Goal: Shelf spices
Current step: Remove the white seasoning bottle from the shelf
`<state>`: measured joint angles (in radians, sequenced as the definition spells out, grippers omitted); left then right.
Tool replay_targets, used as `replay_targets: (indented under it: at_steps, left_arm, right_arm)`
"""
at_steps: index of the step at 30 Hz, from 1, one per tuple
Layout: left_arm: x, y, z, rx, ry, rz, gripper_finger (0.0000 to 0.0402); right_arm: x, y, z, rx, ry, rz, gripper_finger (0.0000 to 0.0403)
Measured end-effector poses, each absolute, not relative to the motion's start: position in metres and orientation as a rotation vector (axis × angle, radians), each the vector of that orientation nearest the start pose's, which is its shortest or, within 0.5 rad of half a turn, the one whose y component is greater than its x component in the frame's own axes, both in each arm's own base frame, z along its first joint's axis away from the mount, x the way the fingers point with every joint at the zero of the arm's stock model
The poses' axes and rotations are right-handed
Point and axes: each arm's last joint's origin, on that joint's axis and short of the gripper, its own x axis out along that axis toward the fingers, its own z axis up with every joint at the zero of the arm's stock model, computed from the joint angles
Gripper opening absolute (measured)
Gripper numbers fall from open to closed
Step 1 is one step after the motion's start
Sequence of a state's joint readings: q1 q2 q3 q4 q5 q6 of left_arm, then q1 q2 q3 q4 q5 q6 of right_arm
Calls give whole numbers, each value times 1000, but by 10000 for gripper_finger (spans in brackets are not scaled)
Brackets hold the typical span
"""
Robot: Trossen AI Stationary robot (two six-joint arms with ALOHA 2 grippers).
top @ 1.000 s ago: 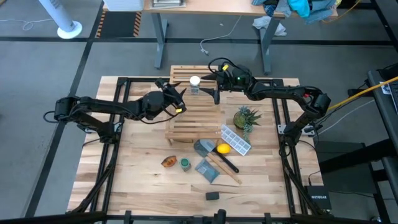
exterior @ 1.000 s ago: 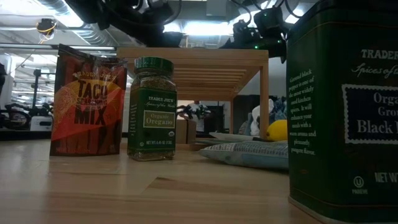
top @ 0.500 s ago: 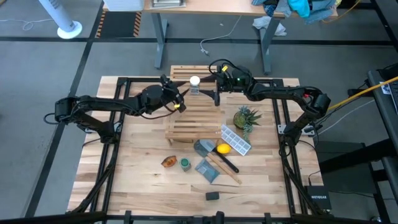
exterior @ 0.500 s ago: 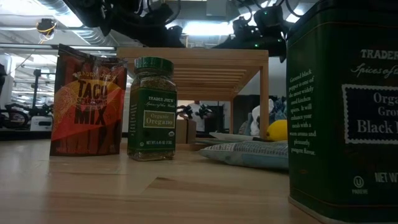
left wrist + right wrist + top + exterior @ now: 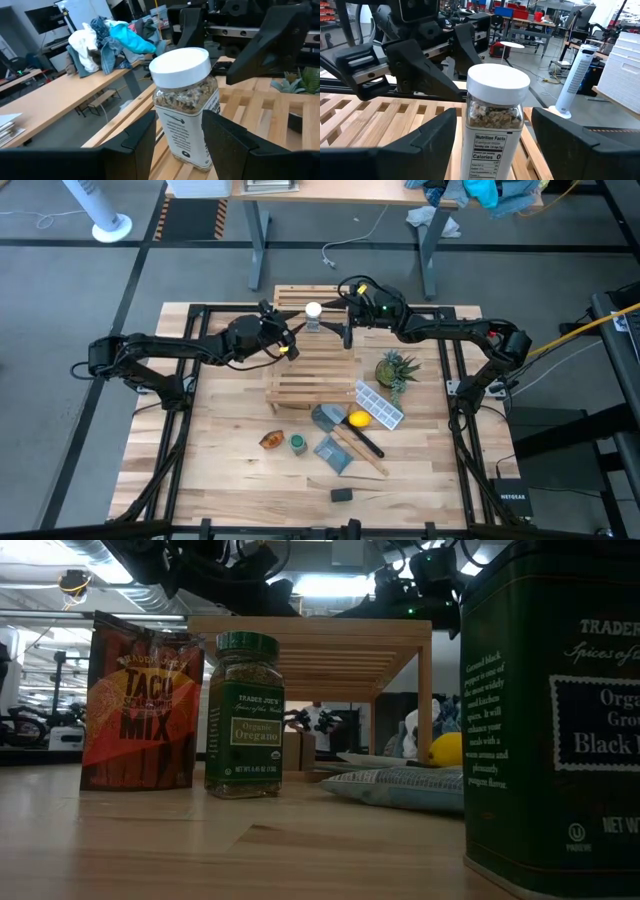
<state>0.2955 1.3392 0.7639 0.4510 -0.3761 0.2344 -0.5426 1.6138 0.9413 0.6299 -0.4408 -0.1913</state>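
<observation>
White-capped bottle (image 5: 313, 314) upright on slatted light-wood shelf (image 5: 310, 365), upper centre of high view, clear plastic with grainy fill. Left gripper (image 5: 291, 332) and right gripper (image 5: 347, 323) flanking it, fingers spread, gripping nothing. Green-lidded glass jar (image 5: 297, 443), orange foil packet (image 5: 270, 440), black tin (image 5: 342, 495) on butcher-block table lower centre.

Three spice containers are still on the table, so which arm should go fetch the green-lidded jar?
Probably the left. The jar stands on the front table, left of the shelf's middle, nearer the left hand. The right hand would have to cross the clutter. Both hands flank the white-capped bottle, open.
</observation>
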Motion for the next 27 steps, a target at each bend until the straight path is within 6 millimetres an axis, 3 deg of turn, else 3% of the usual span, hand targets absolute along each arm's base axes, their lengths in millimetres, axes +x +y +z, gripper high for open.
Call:
replay_targets:
  at_steps: [8,19,27]
  left_arm:
    - [276,95,266,223,197,644,155]
    - [276,94,265,216,203,619,155]
    - [277,94,264,208,211,593,155]
  right_arm:
    - [319,-178,263,-170,37,-84,264]
    - [340,-189,253,-123,105,-33,264]
    - [343,-185,255,-126,100,-31,263]
